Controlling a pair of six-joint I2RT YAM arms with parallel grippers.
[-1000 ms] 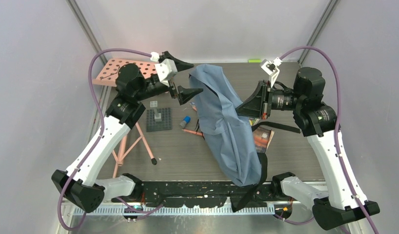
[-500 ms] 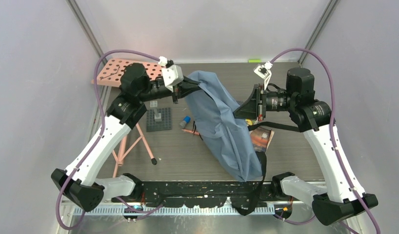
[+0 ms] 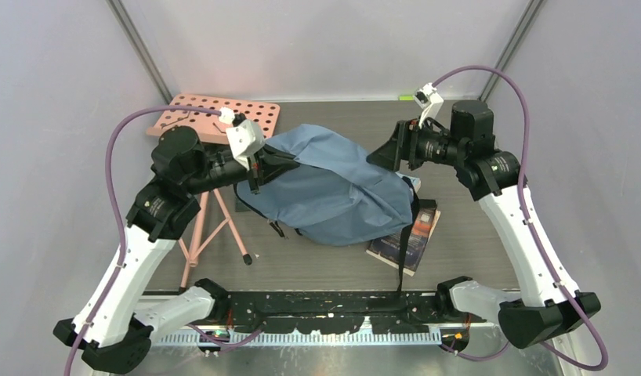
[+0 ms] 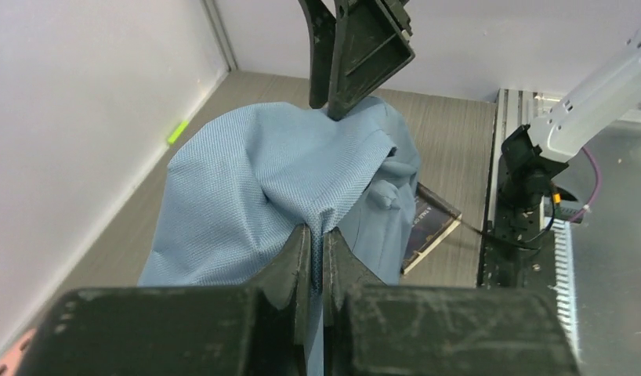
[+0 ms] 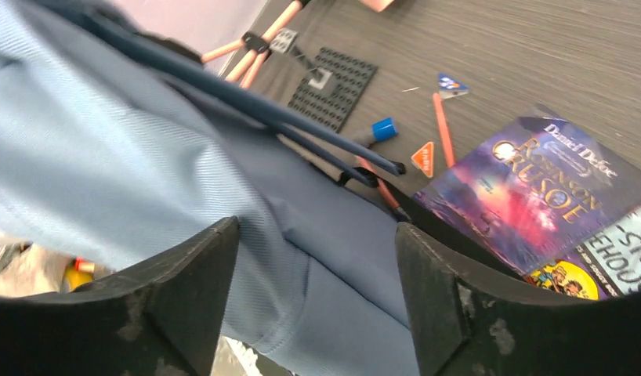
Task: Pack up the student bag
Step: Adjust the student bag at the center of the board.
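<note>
Top external: student bag [image 3: 333, 196] slumped mid-table, over a book [image 3: 405, 243]
Left gripper [image 4: 317, 239]: pinches a fold of its fabric
Right gripper [image 5: 316, 229]: spread wide, close over it
Handling: probably soft, floppy; hold at a seam

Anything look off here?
Yes. The bag lies slumped across the table, covering part of the books. Loose pens lie under its raised side. Its black strap trails over the books toward the near edge. The left pincer pinches only a fabric fold, and the right pincer is open.
</note>
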